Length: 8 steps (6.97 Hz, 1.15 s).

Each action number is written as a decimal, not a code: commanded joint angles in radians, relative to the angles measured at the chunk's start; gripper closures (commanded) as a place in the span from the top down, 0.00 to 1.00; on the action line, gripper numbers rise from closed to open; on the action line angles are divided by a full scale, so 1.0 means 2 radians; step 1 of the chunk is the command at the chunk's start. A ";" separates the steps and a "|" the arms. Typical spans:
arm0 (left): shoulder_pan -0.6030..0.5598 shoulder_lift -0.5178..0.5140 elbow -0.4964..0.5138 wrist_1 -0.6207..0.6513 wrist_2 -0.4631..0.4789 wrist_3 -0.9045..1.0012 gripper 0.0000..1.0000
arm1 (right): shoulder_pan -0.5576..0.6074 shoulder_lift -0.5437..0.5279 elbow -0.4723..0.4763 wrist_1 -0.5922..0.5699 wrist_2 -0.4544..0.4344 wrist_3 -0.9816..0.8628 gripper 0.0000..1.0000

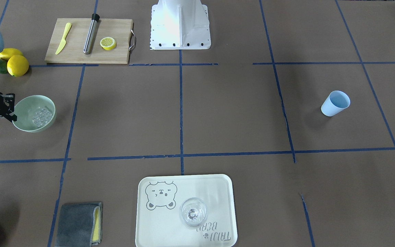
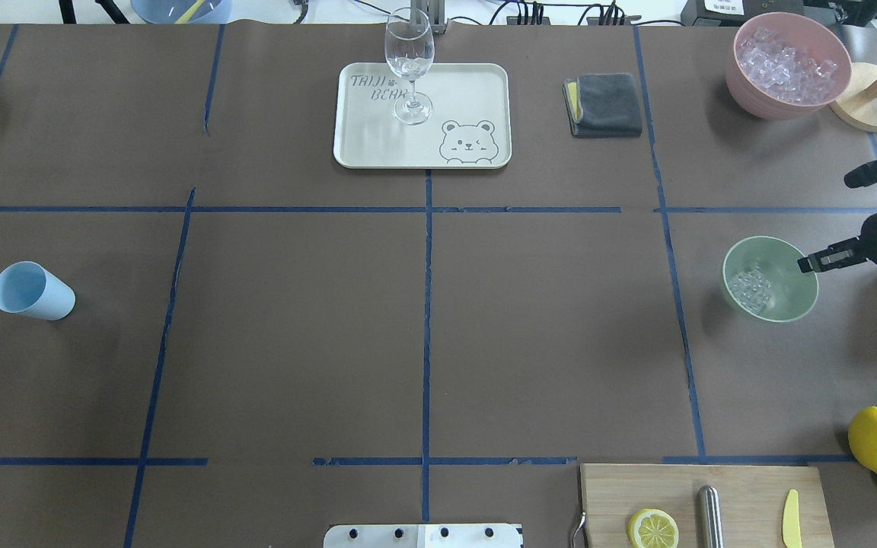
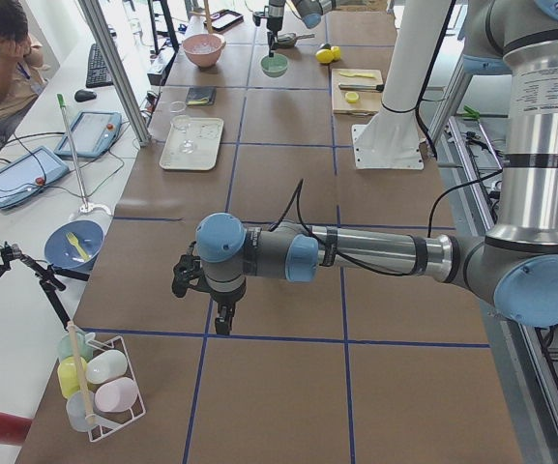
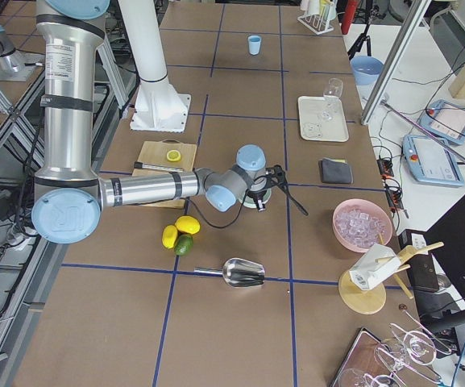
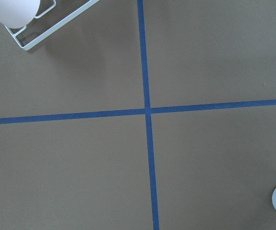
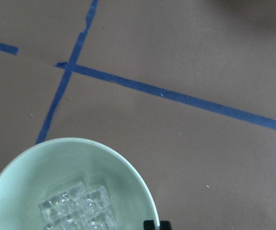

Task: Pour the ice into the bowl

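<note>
— Nearest the right wrist camera is the bowl (image 6: 23, 182): pale mint, with the ice (image 6: 78, 208) lying in a clump on its floor.

— So that's where the ice is. And the right hand (image 2: 827, 223)?

— Nearly closed, holding the bowl by its rim. In the overhead view one fingertip (image 2: 815, 262) shows at the bowl's right rim.

— The left hand (image 3: 203, 295)?

— Out over the table (image 2: 294, 342) towards its left end. It shows only from the side, so I cannot tell whether it is open or closed.

— How would the ice handle?

— My guess is hard, slick, loose cubes, too small to pinch, so better tipped from a container. The bowl looks like light, smooth plastic. Keep hold of it by the rim and expect it to slide if nudged.

— Other containers?

— There's the pink bowl (image 2: 789, 65) at the far right, heaped with ice. The light blue cup (image 2: 31, 291) sits well off to the left with nothing showing inside. The clear glass (image 2: 409, 49) stands on the tray (image 2: 476, 91) at the far side, apparently empty.

— Then I'd judge the pour done.
</note>
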 commanded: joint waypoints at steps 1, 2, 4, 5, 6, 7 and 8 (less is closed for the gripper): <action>0.002 0.000 0.000 0.000 -0.001 0.000 1.00 | 0.010 -0.022 -0.045 0.081 0.032 0.000 0.01; 0.004 0.000 0.000 0.000 -0.001 0.000 1.00 | 0.009 -0.016 -0.045 0.079 0.032 0.000 0.60; 0.005 0.000 0.000 0.000 -0.001 0.000 1.00 | 0.037 -0.011 -0.045 0.049 0.035 -0.003 1.00; 0.005 0.000 0.000 0.000 -0.001 0.000 1.00 | 0.064 -0.011 -0.036 -0.001 0.039 -0.022 1.00; 0.005 0.000 0.000 0.000 -0.001 0.000 1.00 | 0.107 -0.012 -0.038 -0.044 0.038 -0.118 1.00; 0.005 0.000 0.000 0.000 -0.001 0.000 1.00 | 0.178 -0.009 -0.034 -0.148 0.040 -0.248 1.00; 0.005 0.000 0.000 -0.002 -0.001 0.000 1.00 | 0.232 0.017 -0.032 -0.258 0.040 -0.320 1.00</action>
